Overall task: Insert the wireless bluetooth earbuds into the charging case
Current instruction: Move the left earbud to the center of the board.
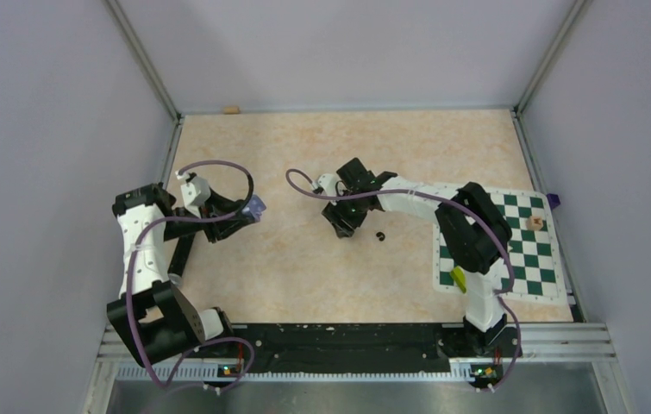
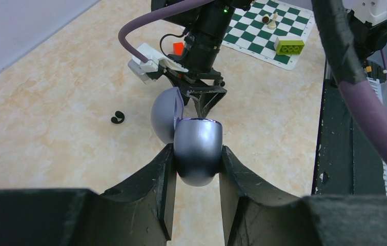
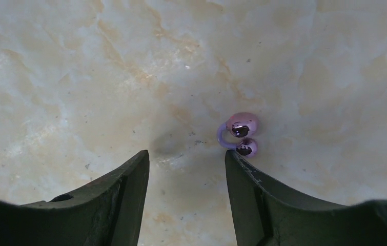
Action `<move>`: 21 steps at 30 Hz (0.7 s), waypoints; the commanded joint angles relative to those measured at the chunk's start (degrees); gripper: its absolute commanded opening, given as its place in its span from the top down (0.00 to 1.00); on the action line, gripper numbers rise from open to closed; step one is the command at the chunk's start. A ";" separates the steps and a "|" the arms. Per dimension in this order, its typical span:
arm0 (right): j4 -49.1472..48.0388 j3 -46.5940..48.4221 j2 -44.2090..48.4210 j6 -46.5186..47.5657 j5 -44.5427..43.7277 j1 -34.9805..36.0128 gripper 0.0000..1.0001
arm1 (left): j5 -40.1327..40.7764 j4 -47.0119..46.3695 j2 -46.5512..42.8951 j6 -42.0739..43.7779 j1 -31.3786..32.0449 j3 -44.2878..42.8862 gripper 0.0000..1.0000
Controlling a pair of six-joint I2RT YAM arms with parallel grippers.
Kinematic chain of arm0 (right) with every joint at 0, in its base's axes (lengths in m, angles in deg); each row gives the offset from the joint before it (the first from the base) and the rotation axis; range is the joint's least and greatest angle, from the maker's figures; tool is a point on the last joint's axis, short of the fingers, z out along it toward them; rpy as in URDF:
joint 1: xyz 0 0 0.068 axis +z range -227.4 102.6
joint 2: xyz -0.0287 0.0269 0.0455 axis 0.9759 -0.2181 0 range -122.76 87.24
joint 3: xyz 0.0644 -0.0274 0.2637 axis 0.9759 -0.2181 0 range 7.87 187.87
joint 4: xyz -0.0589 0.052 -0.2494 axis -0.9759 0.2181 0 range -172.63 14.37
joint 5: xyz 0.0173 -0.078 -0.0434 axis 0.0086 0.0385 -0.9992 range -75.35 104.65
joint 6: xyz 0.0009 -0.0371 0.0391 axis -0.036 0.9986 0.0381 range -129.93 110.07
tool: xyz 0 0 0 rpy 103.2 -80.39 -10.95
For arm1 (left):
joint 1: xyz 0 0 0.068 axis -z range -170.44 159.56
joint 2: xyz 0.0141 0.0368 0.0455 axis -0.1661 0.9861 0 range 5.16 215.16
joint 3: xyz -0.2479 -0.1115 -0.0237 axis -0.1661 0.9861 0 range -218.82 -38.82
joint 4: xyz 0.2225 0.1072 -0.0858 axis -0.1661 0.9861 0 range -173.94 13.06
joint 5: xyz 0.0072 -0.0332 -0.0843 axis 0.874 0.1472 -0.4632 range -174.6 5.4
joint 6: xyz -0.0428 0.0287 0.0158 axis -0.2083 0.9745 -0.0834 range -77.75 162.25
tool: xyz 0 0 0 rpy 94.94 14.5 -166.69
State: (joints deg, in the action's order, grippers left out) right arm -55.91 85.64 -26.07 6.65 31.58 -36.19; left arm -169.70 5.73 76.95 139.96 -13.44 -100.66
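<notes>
My left gripper [image 2: 196, 154] is shut on the lilac charging case [image 2: 197, 146], held above the table with its lid [image 2: 164, 114] open; both show in the top view, the gripper [image 1: 244, 213] and the case [image 1: 254, 206]. My right gripper [image 3: 186, 156] is open, pointing down just above the table. A lilac earbud [image 3: 241, 134], two shiny buds joined by a loop, lies beside the tip of its right finger [image 3: 242, 169], not between the jaws. A black earbud [image 1: 380, 235] lies on the table just right of my right gripper [image 1: 343, 226]; it also shows in the left wrist view [image 2: 117, 118].
A green-and-white chessboard mat [image 1: 524, 250] lies at the right with a green brick [image 1: 459, 277] and a small wooden piece [image 1: 535, 222] on it. A small red block [image 2: 178, 48] sits behind the right arm. Walls enclose the table.
</notes>
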 commanded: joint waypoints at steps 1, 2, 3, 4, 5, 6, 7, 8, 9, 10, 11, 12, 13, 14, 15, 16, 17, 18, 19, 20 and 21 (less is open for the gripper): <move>-2.93 -0.13 -0.07 1.05 -6.16 -0.42 0.44 | -2.56 1.29 -0.20 1.51 -0.46 0.33 1.00; -3.90 -0.45 0.20 0.94 -7.26 -0.65 0.44 | -2.63 1.23 -0.19 1.52 -0.47 0.32 1.00; -5.16 -0.96 0.58 0.63 -8.35 -0.95 0.44 | -2.68 1.27 -0.17 1.52 -0.53 0.33 1.00; -6.45 -1.40 0.84 0.38 -9.46 -1.30 0.44 | -2.70 1.27 -0.15 1.52 -0.55 0.32 1.00; -7.55 -1.84 1.31 0.22 -10.70 -1.55 0.45 | -2.72 1.22 -0.22 1.47 -0.49 0.32 1.00; -8.82 -2.29 1.58 0.13 -12.49 -1.75 0.45 | -2.74 1.28 -0.18 1.51 -0.52 0.35 1.00; -10.07 -2.86 1.79 0.05 -14.75 -1.79 0.45 | -2.76 1.25 -0.16 1.44 -0.55 0.32 1.00; -11.35 -3.20 2.13 -0.01 -17.30 -1.88 0.45 | -2.78 1.22 -0.16 1.43 -0.62 0.32 1.00; -12.30 -3.46 2.34 0.03 -19.37 -1.99 0.45 | -2.87 1.22 -0.18 1.43 -0.64 0.34 1.00; -13.05 -3.66 2.63 -0.01 -20.81 -2.20 0.45 | -2.92 1.26 -0.18 1.43 -0.64 0.38 1.00; -13.64 -3.87 2.91 -0.15 -21.96 -2.38 0.46 | -2.94 1.28 -0.16 1.43 -0.68 0.40 1.00; -13.97 -3.86 3.11 -0.14 -22.80 -2.51 0.46 | -2.96 1.29 -0.18 1.39 -0.72 0.43 1.00; -14.36 -4.07 3.33 -0.09 -23.89 -2.58 0.46 | -2.92 1.23 -0.16 1.43 -0.73 0.41 1.00; -14.99 -4.23 3.53 0.18 -25.02 -2.61 0.46 | -2.95 1.27 -0.20 1.43 -0.73 0.41 1.00; -15.39 -4.34 3.73 0.31 -26.15 -2.63 0.46 | -2.92 1.25 -0.12 1.47 -0.79 0.41 1.00; -15.57 -4.40 3.80 0.45 -27.39 -2.63 0.46 | -2.97 1.29 -0.14 1.48 -0.80 0.41 1.00; -15.83 -4.44 3.87 0.67 -28.23 -2.72 0.46 | -2.97 1.23 -0.08 1.51 -0.76 0.41 1.00; -16.07 -4.39 3.91 0.68 -28.90 -2.76 0.46 | -2.93 1.24 -0.09 1.52 -0.81 0.45 1.00; -16.24 -4.41 4.14 0.52 -29.10 -2.86 0.46 | -3.03 1.22 -0.16 1.53 -0.81 0.50 1.00; -16.35 -4.50 4.28 0.37 -29.14 -3.01 0.46 | -3.05 1.27 -0.09 1.52 -0.81 0.50 1.00; -16.35 -4.39 4.46 -0.06 -29.12 -3.08 0.46 | -3.04 1.24 -0.07 1.52 -0.81 0.55 1.00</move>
State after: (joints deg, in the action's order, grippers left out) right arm -69.99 81.62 -25.09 6.82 6.60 -38.40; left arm -170.53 5.73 76.95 139.99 -13.82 -100.49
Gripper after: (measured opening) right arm 0.543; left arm 0.373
